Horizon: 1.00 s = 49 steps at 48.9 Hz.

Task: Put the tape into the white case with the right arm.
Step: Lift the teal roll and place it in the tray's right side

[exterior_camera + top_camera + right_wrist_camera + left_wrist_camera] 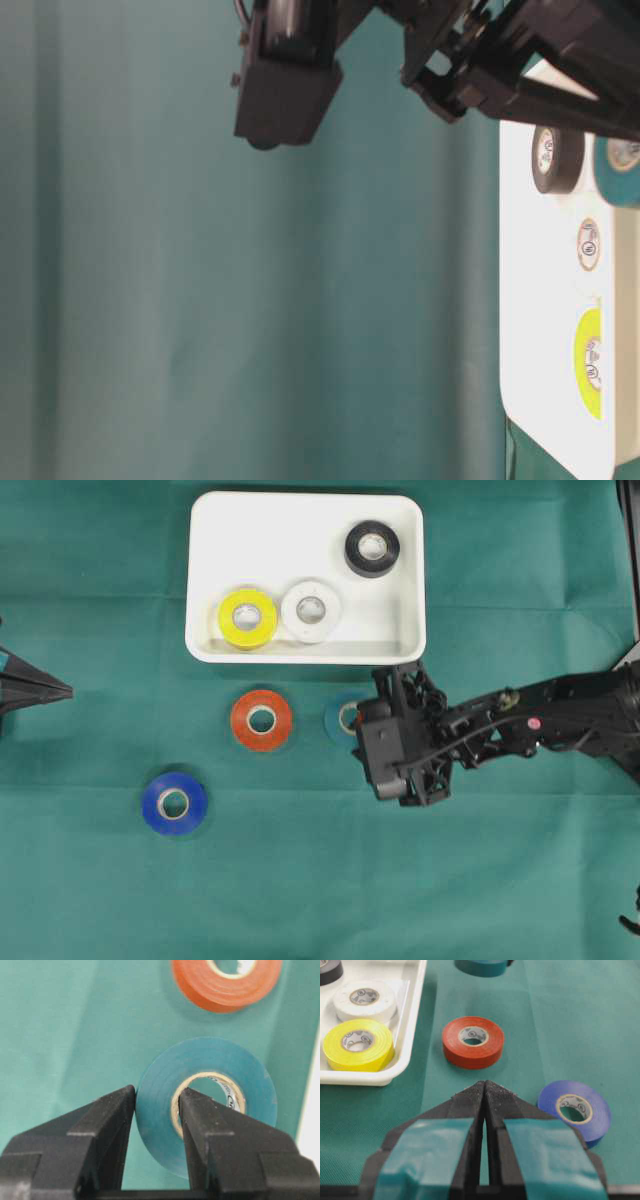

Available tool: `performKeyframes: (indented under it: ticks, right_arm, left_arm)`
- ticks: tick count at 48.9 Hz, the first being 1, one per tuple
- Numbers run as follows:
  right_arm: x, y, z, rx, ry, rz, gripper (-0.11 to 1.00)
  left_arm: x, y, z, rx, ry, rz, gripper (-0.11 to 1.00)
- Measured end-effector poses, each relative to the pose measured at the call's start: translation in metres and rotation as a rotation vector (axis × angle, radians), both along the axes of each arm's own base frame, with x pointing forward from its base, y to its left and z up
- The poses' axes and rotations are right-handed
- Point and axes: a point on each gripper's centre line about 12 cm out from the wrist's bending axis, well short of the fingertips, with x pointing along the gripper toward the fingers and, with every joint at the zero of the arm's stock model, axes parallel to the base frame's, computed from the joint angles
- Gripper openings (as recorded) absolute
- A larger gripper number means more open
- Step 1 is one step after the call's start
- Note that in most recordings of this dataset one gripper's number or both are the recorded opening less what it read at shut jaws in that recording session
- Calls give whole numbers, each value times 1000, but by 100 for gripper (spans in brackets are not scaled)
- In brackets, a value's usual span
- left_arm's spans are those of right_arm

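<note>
The right gripper (156,1125) pinched the teal tape (207,1102) through its wall, one finger in the core, one outside. Light, stiff and smooth, the roll looked secure held so. At nine o'clock lay the orange tape (225,982). Beyond, at twelve overhead, the white case (305,510) had open floor. The left gripper (485,1091) was pressed together.

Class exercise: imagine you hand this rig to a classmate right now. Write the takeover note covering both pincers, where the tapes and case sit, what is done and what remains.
Right pincer: shut on the teal tape roll, one finger in its core, one outside the ring.
Left pincer: shut, empty, at the left edge of the cloth.
White case: holds yellow, white and black rolls.
Orange roll and blue roll lie on the green cloth.
Left: move teal, then orange and blue into the case.
</note>
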Motion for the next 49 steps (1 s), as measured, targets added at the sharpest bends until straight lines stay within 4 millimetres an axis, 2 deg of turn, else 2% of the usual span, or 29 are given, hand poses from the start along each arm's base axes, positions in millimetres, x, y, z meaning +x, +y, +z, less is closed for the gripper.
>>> performKeyframes:
  ticks: [16,29,40,49]
  right_arm:
    - [-2,-52,13,-24,-9,-150,2]
    - [-7,-87,11,-24,0,-250,2]
    - [-11,-108,11,-24,3,-309,2]
    - [-12,-111,11,-25,2,-317,2]
  left_arm:
    - [0,0,0,0,2,0,0]
    - [0,0,0,0,0,0,0]
    - [0,0,-1,0,3,0,0]
    - [0,0,0,0,0,0,0]
